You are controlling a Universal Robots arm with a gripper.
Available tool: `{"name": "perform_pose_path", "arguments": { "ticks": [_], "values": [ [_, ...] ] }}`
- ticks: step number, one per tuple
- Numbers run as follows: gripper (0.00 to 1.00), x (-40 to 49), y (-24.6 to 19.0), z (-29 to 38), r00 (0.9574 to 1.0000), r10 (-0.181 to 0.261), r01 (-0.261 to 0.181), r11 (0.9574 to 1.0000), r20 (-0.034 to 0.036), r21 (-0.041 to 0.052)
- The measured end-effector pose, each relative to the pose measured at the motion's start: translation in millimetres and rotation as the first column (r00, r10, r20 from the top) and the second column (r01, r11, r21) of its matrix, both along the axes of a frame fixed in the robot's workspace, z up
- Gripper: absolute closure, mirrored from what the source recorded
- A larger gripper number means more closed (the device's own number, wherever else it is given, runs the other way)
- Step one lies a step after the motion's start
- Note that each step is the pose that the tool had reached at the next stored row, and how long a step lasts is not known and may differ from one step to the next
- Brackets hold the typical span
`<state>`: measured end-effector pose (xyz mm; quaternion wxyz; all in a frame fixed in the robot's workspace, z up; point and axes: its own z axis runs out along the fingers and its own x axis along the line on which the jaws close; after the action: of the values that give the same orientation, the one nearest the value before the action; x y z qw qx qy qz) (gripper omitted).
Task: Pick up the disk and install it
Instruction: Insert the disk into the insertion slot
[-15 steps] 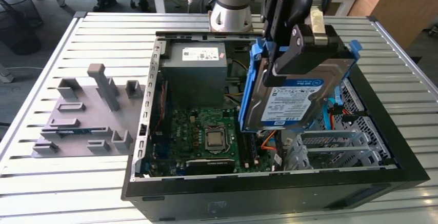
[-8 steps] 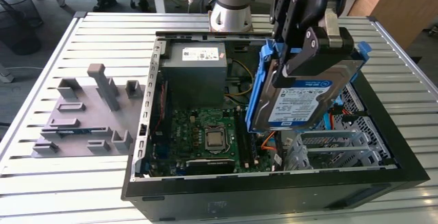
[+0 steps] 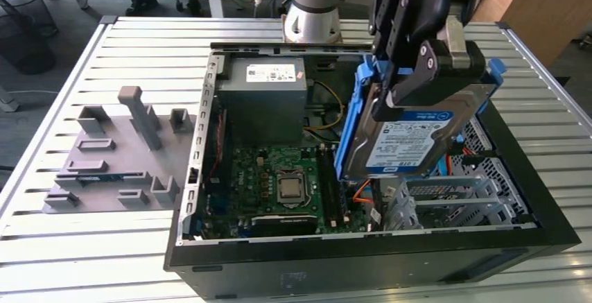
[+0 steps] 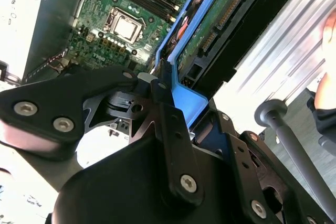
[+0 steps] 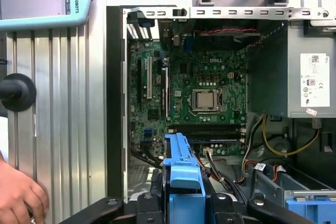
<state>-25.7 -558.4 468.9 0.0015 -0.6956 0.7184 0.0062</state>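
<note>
The disk [image 3: 412,133] is a silver hard drive with a white-and-blue label in a bright blue bracket. It hangs tilted on edge over the right half of the open computer case [image 3: 370,254]. My gripper [image 3: 434,74] is shut on its upper end, with the black fingers clamping the bracket. In the second wrist view the disk's green circuit side [image 4: 215,19] and blue bracket run away from the fingers [image 4: 164,90]. In the first wrist view the bracket's edge [image 5: 181,169] stands on end above the motherboard [image 5: 194,93].
Inside the case lie the motherboard [image 3: 282,185], a grey power supply box [image 3: 262,98] and a metal drive cage [image 3: 453,199] with a blue piece below the disk. A grey fixture [image 3: 116,157] lies at the exterior view's left. A person's hand [image 5: 18,192] rests beside the case.
</note>
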Motion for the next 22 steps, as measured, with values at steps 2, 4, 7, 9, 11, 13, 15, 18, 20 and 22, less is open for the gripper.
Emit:
{"name": "perform_pose_path", "arguments": {
  "ticks": [2, 4, 7, 9, 11, 13, 15, 18, 20, 22],
  "values": [
    [0.64, 1.9, -1.1, -0.2, 1.0, 0.0, 0.0, 1.0, 0.0, 0.0],
    [0.64, 4.0, -2.2, -0.4, 1.0, 0.0, 0.0, 1.0, 0.0, -0.0001],
    [0.64, 7.4, -3.7, -1.0, 1.0, 0.0, 0.0, 1.0, 0.0, 0.0],
    [0.64, 9.5, -4.8, -1.3, 1.0, 0.0, 0.0, 1.0, 0.0, 0.0],
    [0.64, 11.8, -5.5, -1.8, 1.0, 0.0, 0.0, 1.0, 0.0, 0.0],
    [0.64, 14.1, -5.7, -2.2, 1.0, 0.0, 0.0, 1.0, 0.0, -0.0002],
    [0.64, 14.5, -5.7, -2.4, 1.0, 0.0, 0.0, 1.0, -0.0001, -0.0002],
    [0.64, 14.5, -5.8, -2.5, 1.0, 0.0, 0.0, 1.0, 0.0, 0.0],
    [0.64, 14.6, -5.8, -2.5, 1.0, 0.0, 0.0, 1.0, 0.0, 0.0],
    [0.64, 14.6, -5.8, -2.5, 1.0, 0.0, 0.0, 1.0, 0.0, 0.0]
  ]
}}
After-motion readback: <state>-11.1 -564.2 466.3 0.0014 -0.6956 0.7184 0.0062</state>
